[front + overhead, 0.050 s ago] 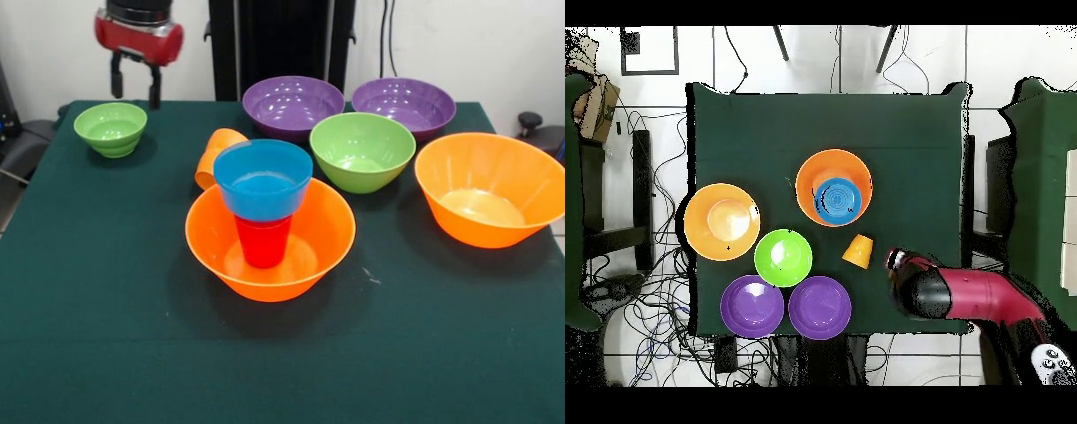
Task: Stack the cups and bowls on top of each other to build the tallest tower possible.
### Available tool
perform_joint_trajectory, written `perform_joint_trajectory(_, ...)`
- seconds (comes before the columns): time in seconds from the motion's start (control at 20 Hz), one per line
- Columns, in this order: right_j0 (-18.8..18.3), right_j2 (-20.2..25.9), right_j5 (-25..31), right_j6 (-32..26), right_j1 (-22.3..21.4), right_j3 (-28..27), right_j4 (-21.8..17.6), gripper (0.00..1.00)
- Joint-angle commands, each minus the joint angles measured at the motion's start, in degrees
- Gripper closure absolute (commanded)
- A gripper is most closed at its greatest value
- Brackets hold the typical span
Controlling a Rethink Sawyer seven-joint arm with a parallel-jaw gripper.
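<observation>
Looking across the worktop, I see the tower near its middle: a large orange bowl holds a red cup standing upright, and a blue bowl sits upright on that cup. At about ten o'clock from the tower, just behind it, an orange cup lies on its side. The medium green bowl stands at one o'clock, two purple bowls beyond it, all empty. The second orange bowl sits at three o'clock, empty. My gripper hangs spread above the small green bowl at ten o'clock, pinching nothing.
</observation>
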Motion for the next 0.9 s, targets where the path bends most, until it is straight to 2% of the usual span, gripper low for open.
perform_joint_trajectory(0.05,-5.0,8.9,4.8,-17.9,-1.7,0.7,-3.7,0.0)
perform_joint_trajectory(0.2,-8.1,11.1,6.3,-19.6,-4.6,3.8,-2.6,0.0)
perform_joint_trajectory(0.3,-9.1,11.6,4.9,-18.6,-4.1,4.9,-3.8,0.0)
perform_joint_trajectory(0.5,-9.4,11.8,2.2,-15.5,-2.2,5.9,-6.7,0.0)
perform_joint_trajectory(0.9,-9.6,12.5,-0.2,-12.6,-3.9,8.7,-9.2,0.0)
